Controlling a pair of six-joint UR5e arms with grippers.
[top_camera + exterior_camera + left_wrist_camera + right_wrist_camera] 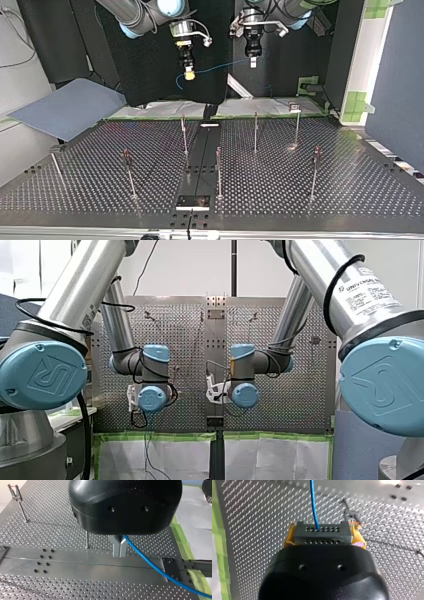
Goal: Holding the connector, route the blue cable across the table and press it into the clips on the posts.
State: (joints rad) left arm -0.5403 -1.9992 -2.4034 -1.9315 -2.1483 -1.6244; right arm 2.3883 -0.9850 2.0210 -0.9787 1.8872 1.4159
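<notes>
Between the two grippers, raised well above the table (350,190), the blue cable (220,67) hangs in a shallow line. It touches none of the posts (218,167), so I judge the routing not yet begun.

One end runs into the connector (323,533), a dark block with rows of small holes. My right gripper (189,75) pinches it from both sides with its yellow pads (290,536). Holding the connector rather than the wire likely gives a firm hold on that end.

My left gripper (119,548) has its metal fingers pressed together on the cable further along. From there the cable falls away to one side. That second grip probably serves to keep the span taut and guide it down into a clip.

Only the top view shows both grippers, the span between them and the posts spread below. The right wrist view alone shows the connector clearly, which the top view reduces to a yellow speck. The left wrist view shows the closed fingers above the table's plain middle strip and one red-tipped clip (13,491) on a distant post. The front view hides both grippers behind the wrist joints, and I cannot make out the cable there.
</notes>
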